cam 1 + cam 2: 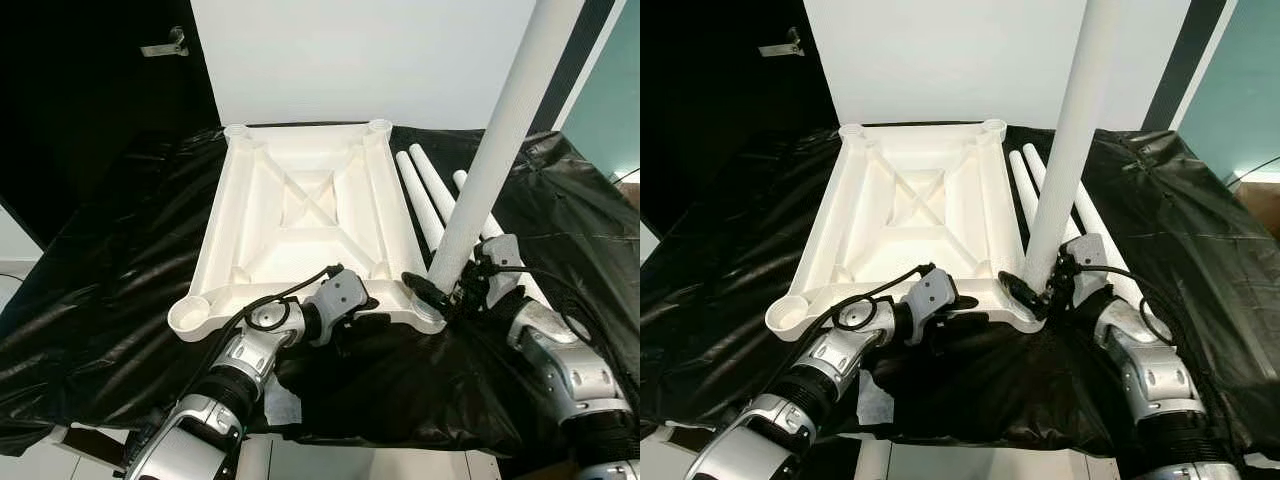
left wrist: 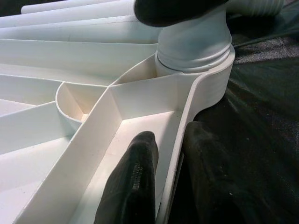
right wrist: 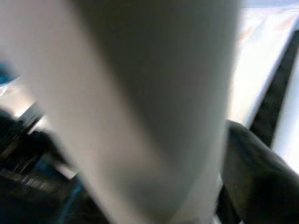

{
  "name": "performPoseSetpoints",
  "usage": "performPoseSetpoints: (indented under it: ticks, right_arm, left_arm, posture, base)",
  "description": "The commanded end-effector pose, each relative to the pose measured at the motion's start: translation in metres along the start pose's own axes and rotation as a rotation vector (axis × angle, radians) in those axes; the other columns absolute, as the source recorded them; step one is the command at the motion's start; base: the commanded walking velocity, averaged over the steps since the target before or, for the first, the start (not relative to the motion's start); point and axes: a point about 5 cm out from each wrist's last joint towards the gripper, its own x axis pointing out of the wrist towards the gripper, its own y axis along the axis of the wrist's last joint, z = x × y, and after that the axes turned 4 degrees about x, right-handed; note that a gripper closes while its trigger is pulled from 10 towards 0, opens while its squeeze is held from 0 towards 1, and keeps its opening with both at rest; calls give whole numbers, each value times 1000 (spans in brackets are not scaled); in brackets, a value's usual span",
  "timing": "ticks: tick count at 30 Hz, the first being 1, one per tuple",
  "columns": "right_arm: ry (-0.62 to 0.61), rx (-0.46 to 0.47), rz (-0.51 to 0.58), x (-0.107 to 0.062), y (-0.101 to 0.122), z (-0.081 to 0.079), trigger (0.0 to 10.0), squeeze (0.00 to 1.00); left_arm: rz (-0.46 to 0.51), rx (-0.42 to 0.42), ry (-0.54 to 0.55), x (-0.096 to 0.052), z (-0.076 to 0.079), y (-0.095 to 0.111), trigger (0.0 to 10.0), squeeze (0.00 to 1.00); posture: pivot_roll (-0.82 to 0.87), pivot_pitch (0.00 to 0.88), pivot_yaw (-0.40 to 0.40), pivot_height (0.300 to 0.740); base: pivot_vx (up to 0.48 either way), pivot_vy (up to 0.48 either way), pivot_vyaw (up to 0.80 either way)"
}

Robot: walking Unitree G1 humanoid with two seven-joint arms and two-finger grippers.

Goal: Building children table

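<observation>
Our right gripper (image 1: 448,290), at the lower right of the head view, has its fingers closed round the foot of a white table leg (image 1: 490,160), right where the leg meets the near right corner socket (image 1: 425,305) of the upturned tabletop (image 1: 300,225). Our left gripper (image 2: 166,179), lower centre, pinches the tabletop's near rim, one finger (image 2: 133,177) inside the frame and the other outside against the black sheet (image 1: 110,280), so the slab is pinned while the leg goes in. We judge the step in hand to be seating this first leg; the wrist view shows its threaded collar sitting in the socket, though we cannot tell how deep. Next we would need to turn or press the leg along its own axis while the left side resists. The leg's long axis runs from the socket up and to the upper right, leaning a little off vertical. The tabletop lies flat, underside up, its long axis running away from us toward the wall. Three more legs (image 1: 425,195) lie beside it on the right, roughly parallel to its long side.
</observation>
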Motion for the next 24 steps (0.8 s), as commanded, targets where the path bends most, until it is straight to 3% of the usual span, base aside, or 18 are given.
performPoseSetpoints:
  ticks: [1, 11, 12, 13, 15, 16, 18, 19, 24]
  right_arm:
    - [36, 8, -20, -1, -1, -1, 0, 0]
    - [50, 51, -60, 2, -9, -1, 0, 0]
    - [-116, 65, -35, 10, -15, -2, 0, 0]
    - [-116, 65, -35, 10, -15, -2, 0, 0]
    - [-344, 80, -17, 14, -23, -4, 0, 0]
    - [-344, 80, -17, 14, -23, -4, 0, 0]
    - [-509, 108, -17, 10, -36, -15, 0, 0]
    - [-550, 125, -18, 9, -42, -25, 0, 0]
    - [-594, 165, 7, 12, -46, -41, 0, 0]
  left_arm:
    - [-146, -122, -132, 2, 35, -41, 10000, 0]
    - [-152, -117, -128, -1, 32, -41, 10000, 0]
    - [-154, -115, -129, -1, 31, -41, 10000, 0]
    - [-154, -115, -129, -1, 31, -41, 10000, 0]
    - [-155, -113, -130, -1, 30, -41, 10000, 0]
    - [-155, -113, -130, -1, 30, -41, 10000, 0]
    - [-155, -112, -128, -1, 30, -41, 10000, 0]
    - [-154, -112, -127, -1, 29, -40, 10000, 0]
    - [-153, -112, -126, -1, 29, -40, 10000, 0]
  posture:
    - [-34, 0, -25, 740]
    - [-32, 0, -17, 740]
    - [-35, 0, -14, 740]
    - [-35, 0, -14, 740]
    - [-35, 0, -14, 740]
    - [-35, 0, -14, 740]
    - [-28, 0, -18, 740]
    - [-28, 0, -18, 740]
    - [-19, 0, -15, 740]
  base:
    - [0, 0, 0]
    - [0, 0, 0]
    - [0, 0, 0]
    - [0, 0, 0]
    - [0, 0, 0]
    - [0, 0, 0]
    - [0, 0, 0]
    - [0, 0, 0]
    - [0, 0, 0]
